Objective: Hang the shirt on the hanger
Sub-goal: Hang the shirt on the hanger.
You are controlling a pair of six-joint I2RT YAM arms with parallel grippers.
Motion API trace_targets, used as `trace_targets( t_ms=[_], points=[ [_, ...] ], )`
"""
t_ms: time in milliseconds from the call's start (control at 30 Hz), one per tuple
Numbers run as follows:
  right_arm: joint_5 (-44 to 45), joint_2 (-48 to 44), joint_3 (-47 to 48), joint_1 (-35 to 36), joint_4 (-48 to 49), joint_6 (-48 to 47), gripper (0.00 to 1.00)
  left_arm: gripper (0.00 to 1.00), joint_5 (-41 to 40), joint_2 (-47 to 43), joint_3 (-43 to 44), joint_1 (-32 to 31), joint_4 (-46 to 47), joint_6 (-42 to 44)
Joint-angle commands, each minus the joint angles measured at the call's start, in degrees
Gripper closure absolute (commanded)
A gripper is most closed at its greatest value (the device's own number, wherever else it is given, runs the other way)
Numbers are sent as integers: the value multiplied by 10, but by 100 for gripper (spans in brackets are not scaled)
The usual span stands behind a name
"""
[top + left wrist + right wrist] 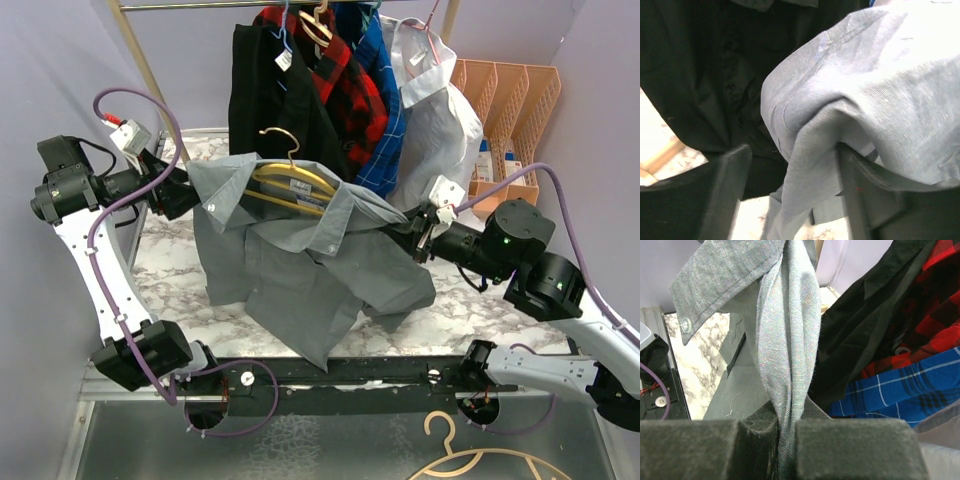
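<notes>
While the shirt hangs draped over the hanger above the marble tabletop, one arm stands at each side of it. The hanger's yellow-gold frame shows inside the open collar, with its hook poking up above the cloth. The shirt's lower part spreads down over the tabletop toward the near edge.

The left pincer sits at the shirt's left shoulder with its jaws wide apart. In the left wrist view a fold of grey cloth hangs between the two fingers, lying on one and clear of the other, unclamped. The right pincer is closed tight on a twisted bunch of the shirt's cloth at the other side, the fabric squeezed between its pads.

Behind the shirt hang a black garment, a red plaid shirt, a blue plaid shirt and a white shirt. A pale tan hanger lies below the arms' bases.
</notes>
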Motion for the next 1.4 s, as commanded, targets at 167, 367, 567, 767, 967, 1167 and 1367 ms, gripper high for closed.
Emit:
trace_targets(
  t_ms=[167,367,567,767,967,1167,1367],
  points=[
    [-10,25,29,3,14,28,99,100,34,-5,-19,-2,4,27],
    [-14,17,24,3,28,32,99,62,55,-2,-36,-6,4,15],
    [5,28,37,3,3,32,99,100,51,2,-26,-12,4,12],
    [41,39,57,3,-48,17,99,100,35,-15,-3,-12,10,17],
    [78,62,106,3,-143,-19,99,100,-17,-20,11,-11,34,9],
    [160,74,133,3,-182,-35,99,100,-42,-17,4,-11,34,20],
    [184,79,133,3,-190,-38,99,100,-46,-13,5,-11,35,17]
  ],
)
